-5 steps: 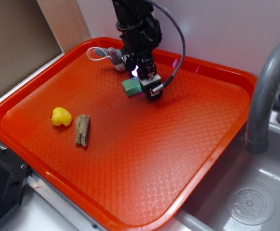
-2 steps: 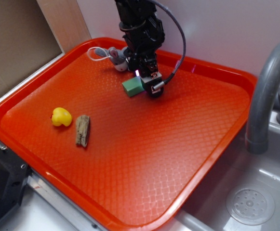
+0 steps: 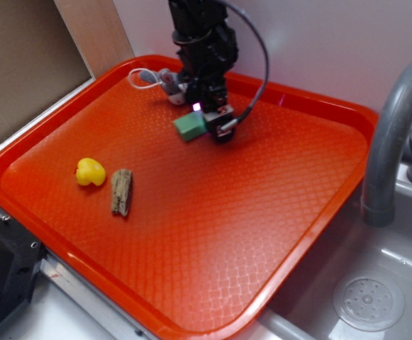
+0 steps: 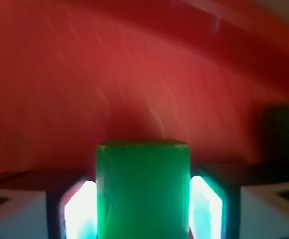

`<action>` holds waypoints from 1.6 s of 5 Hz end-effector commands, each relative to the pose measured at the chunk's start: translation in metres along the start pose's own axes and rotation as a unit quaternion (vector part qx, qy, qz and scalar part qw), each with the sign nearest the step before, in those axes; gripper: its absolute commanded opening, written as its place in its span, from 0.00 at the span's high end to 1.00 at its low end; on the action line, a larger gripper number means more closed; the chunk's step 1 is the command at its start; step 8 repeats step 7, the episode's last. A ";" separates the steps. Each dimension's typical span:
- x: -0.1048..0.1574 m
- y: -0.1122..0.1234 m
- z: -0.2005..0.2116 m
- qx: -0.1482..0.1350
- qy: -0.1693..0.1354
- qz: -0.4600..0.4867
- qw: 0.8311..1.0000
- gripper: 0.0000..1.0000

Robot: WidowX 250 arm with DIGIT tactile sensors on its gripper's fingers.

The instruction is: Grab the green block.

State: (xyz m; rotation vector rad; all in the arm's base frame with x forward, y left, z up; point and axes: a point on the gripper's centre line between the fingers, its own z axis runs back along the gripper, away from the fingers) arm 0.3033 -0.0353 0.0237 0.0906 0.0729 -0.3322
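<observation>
The green block (image 3: pixel 190 126) sticks out to the left from between the jaws of my black gripper (image 3: pixel 207 125), on the far middle of the red tray (image 3: pixel 213 212). In the wrist view the green block (image 4: pixel 143 191) fills the gap between both lit fingers (image 4: pixel 79 211), which press on its sides, with the blurred red tray beyond it. The gripper is shut on the block, which still rests on the tray.
A grey plush mouse (image 3: pixel 164 79) with a white cord lies just behind the gripper. A yellow toy (image 3: pixel 90 171) and a brown wood piece (image 3: pixel 121 191) lie at the tray's left. A grey faucet (image 3: pixel 393 134) and sink (image 3: pixel 369 301) stand to the right.
The gripper has closed on the green block. The block has slid a little left on the tray.
</observation>
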 end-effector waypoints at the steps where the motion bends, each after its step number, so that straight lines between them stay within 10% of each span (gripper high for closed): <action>1: -0.023 0.015 0.070 0.026 -0.029 0.093 0.995 1.00; 4: -0.092 0.006 0.159 -0.019 -0.067 0.155 0.985 1.00; 8: -0.106 0.011 0.186 -0.026 -0.099 0.188 0.977 1.00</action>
